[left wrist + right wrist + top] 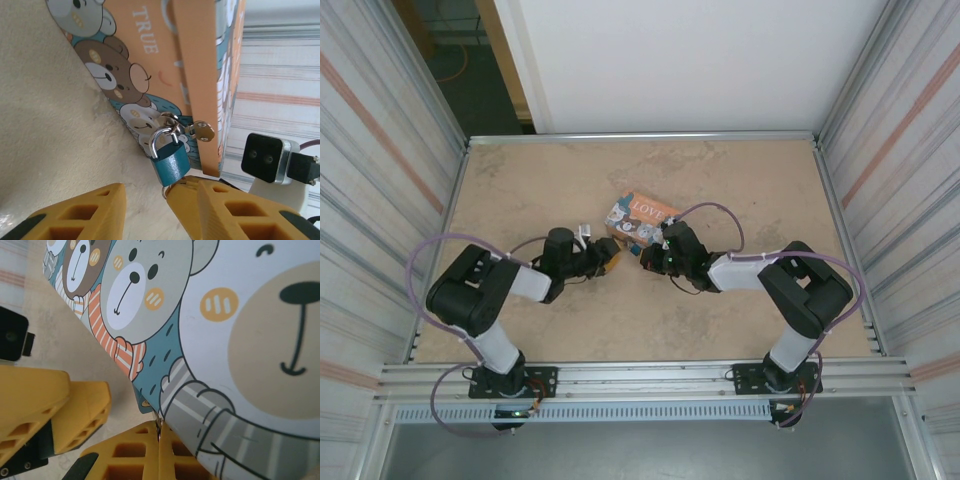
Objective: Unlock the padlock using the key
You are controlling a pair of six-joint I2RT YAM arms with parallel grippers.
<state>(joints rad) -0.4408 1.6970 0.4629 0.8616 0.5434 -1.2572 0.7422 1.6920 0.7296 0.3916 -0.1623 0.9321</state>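
One padlock (pixel 171 164) hangs just beyond the yellow fingers (pixel 80 212). One orange tin (pixel 192 60) stands behind it. Two grippers: left gripper (pixel 609 262) and right gripper (pixel 646 264).

The padlock (pixel 170 162) hangs off the tin's (pixel 195 60) side; the tin lies at the table's (pixel 750 180) middle

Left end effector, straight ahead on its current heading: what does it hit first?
Probably the padlock. It hangs just ahead of the open left end effector, a little off-centre in the gap. The tin sits right behind it. Depth is hard to judge from the wrist view.
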